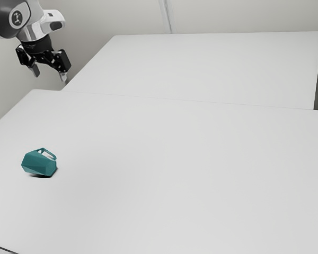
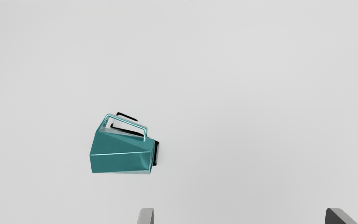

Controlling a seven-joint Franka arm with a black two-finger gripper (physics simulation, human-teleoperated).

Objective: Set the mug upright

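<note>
— Where is the mug?

— The teal, many-sided mug with a shiny finish (image 1: 40, 163) lies on its side on the smooth white table (image 1: 175, 159), toward the exterior view's left. Its angular, open-looped handle (image 2: 126, 120) points up and away from the tabletop in that view.

— And the black two-finger gripper (image 1: 50, 74)?

— Up at the exterior view's upper left, raised and well apart from the mug. That side camera gives the height; it also takes in part of the white-and-grey arm (image 1: 4, 18) and a second white surface (image 1: 217, 63) behind the table.

— What does the wrist camera add?

— A closer look at the mug: flat facets meeting along a bright edge, the handle's thin bar bent at its corners, and black shadow (image 2: 156, 154) just beside one end of the body. The mug lies out past the fingertips, mostly outside the line of the gap and closer to one finger than to the other.

— How do the fingers stand?

— Spread wide, with a broad space between them and nothing held. Neither one touches the mug.
</note>
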